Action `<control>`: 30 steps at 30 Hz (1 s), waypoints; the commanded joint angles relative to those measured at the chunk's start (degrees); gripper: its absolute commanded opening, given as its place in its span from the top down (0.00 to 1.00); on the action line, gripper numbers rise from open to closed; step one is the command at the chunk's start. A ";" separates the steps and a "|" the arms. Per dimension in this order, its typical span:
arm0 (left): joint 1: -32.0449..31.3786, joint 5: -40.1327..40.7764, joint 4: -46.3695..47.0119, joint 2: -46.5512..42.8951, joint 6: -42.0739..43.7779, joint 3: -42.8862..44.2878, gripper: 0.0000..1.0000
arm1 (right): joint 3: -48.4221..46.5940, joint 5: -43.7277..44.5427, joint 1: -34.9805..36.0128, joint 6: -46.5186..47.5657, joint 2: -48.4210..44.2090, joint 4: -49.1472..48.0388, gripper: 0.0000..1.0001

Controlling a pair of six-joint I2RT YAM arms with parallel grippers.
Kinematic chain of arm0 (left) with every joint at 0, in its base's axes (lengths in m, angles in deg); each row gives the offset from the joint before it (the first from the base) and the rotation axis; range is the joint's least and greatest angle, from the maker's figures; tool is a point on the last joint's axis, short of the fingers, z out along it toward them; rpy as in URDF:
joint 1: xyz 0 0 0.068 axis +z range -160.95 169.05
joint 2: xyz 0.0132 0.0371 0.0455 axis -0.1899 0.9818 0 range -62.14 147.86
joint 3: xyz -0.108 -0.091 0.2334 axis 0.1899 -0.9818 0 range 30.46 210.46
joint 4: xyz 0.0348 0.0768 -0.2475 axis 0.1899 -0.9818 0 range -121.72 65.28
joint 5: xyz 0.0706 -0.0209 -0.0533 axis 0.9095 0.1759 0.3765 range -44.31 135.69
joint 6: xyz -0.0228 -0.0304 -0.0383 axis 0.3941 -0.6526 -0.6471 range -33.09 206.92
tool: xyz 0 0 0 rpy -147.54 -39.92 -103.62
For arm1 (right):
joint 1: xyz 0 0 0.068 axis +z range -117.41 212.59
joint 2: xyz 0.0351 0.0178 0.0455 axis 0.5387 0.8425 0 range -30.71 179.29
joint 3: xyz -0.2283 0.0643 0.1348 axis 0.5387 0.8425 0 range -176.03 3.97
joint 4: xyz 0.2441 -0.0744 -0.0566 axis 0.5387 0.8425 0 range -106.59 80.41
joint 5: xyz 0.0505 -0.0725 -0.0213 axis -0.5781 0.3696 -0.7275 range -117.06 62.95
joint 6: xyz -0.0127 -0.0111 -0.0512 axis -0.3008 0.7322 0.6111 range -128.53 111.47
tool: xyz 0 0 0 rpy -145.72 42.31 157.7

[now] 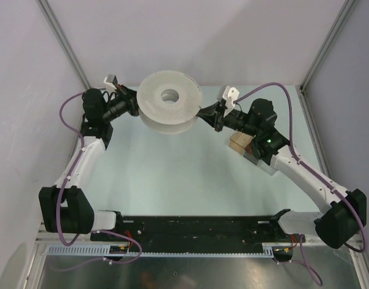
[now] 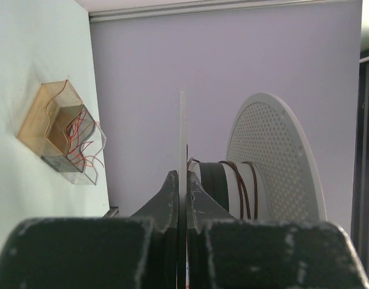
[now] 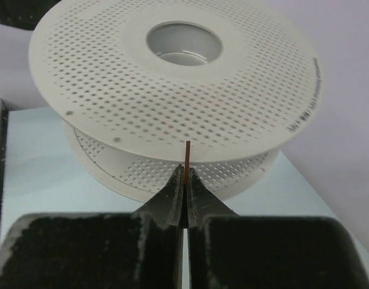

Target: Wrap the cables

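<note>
White spool (image 1: 170, 102) pinched at its rim by left claw (image 2: 183, 177); right claw (image 3: 185, 171) pinches cable (image 3: 187, 153) beside a box (image 1: 237, 142).

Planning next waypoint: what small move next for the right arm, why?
Probably swing the right gripper around the spool to lay another turn: it pinches the wire near the rim, few turns sit on the core, and the left gripper clamps the flange.

Light: bright, even, diffuse.
Shadows: soft, faint beneath the spool (image 1: 170, 102).
Focus: overhead view sharp; wrist views slightly soft in foreground.
</note>
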State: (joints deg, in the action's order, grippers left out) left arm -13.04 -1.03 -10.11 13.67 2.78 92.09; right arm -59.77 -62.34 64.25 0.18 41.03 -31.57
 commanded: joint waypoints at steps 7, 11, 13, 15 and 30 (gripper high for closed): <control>0.56 6.33 -10.23 -0.07 -4.46 6.63 1.00 | 3.87 16.54 15.32 22.45 -2.64 -6.79 1.00; -0.10 7.90 -11.90 -0.95 -4.04 6.79 1.00 | 5.26 20.75 20.67 30.32 -1.39 -10.48 1.00; -0.79 8.63 -12.31 -1.48 -3.43 6.43 1.00 | 5.46 22.69 22.71 33.59 -0.32 -12.76 1.00; -1.36 9.49 -12.56 -2.10 -2.49 5.99 1.00 | 5.47 25.17 24.74 37.26 1.33 -15.40 1.00; -7.67 25.38 -13.60 -9.70 10.45 3.26 1.00 | 5.47 34.48 32.13 58.72 11.35 -26.45 1.00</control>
State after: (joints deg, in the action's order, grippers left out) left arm -18.89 13.99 -27.45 7.50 10.65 94.97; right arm -54.42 -27.33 93.56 51.92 49.78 -53.19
